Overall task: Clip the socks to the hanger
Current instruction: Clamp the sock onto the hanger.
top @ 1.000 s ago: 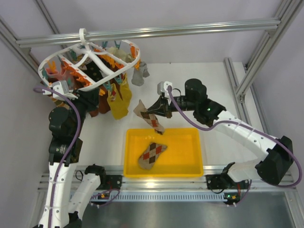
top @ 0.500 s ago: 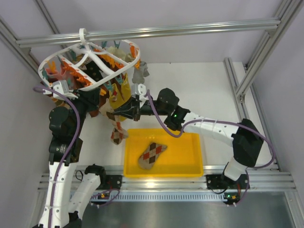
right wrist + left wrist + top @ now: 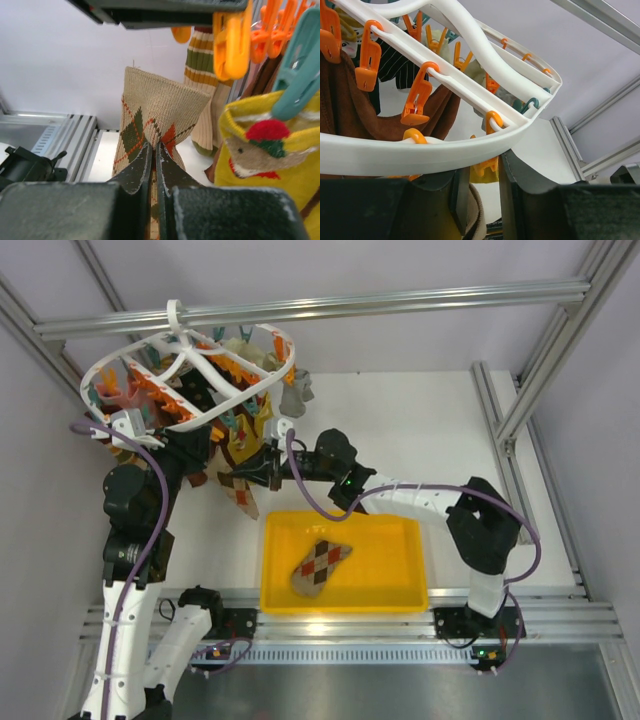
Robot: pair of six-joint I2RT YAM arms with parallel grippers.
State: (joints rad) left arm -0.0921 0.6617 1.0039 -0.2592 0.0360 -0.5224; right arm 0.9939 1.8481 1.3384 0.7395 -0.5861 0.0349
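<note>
- Tan argyle sock (image 3: pixel 156 107): the right gripper (image 3: pixel 152 146) is pinching it with the jaws closed on the knit just below the cuff. The cuff is standing upright beneath an orange clip (image 3: pixel 231 42), close to it but not yet in it. In the overhead view the sock is dangling left of centre, under the hanger's near rim.
- Second argyle sock (image 3: pixel 320 565): it is lying flat in the yellow tray (image 3: pixel 340 606), low in the centre of the overhead view, with neither gripper touching it.
- Yellow sock (image 3: pixel 260 180): it is hanging at the right of the right-wrist view from a teal clip (image 3: pixel 300 70), and is showing a small red and green motif.
- Hanger (image 3: pixel 188 352): it is hanging tilted from the metal bar at the upper left of the overhead view. Many of its clips are hanging unused.
- Left gripper (image 3: pixel 485 175): its fingers are standing apart just under the hanger's white rim. The pictures do not show whether they are pinching the rim or only sitting beneath it.
- Other items on the hanger: rust-brown socks (image 3: pixel 350 115), a striped sock (image 3: pixel 200 60) and a grey sock (image 3: pixel 297 388).
- Progress, as a judgement: the job is running partway. Neither argyle sock is clipped yet: one is being offered up to a clip, and one is waiting in the tray.
</note>
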